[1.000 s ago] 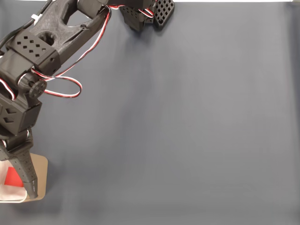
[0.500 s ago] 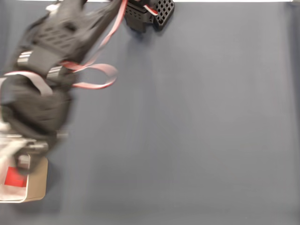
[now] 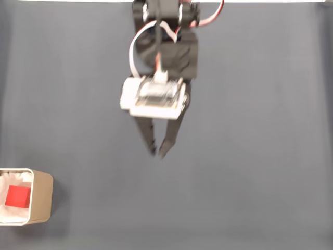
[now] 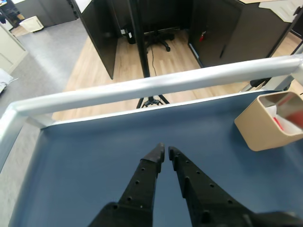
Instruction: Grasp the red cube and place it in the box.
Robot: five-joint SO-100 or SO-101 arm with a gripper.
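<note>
The red cube (image 3: 17, 196) lies inside the beige box (image 3: 42, 198) at the lower left of the fixed view, on the box's white lining. In the wrist view the box (image 4: 258, 126) sits at the right edge with a sliver of the red cube (image 4: 279, 124) showing inside. My gripper (image 3: 157, 152) hangs over the middle of the table, far to the right of the box, fingertips nearly touching and nothing between them. The wrist view shows the black fingers (image 4: 165, 152) shut over bare blue surface.
The dark blue table mat (image 3: 250, 156) stretches around the arm. A metal rail (image 4: 142, 87) runs along the table's far edge in the wrist view, with an office floor and dark partitions beyond it. The arm's base (image 3: 164, 13) stands at the top centre.
The arm swung away from the box at the lower left to the middle of the table. The red cube stayed in the box, released, and the fingers have closed.
</note>
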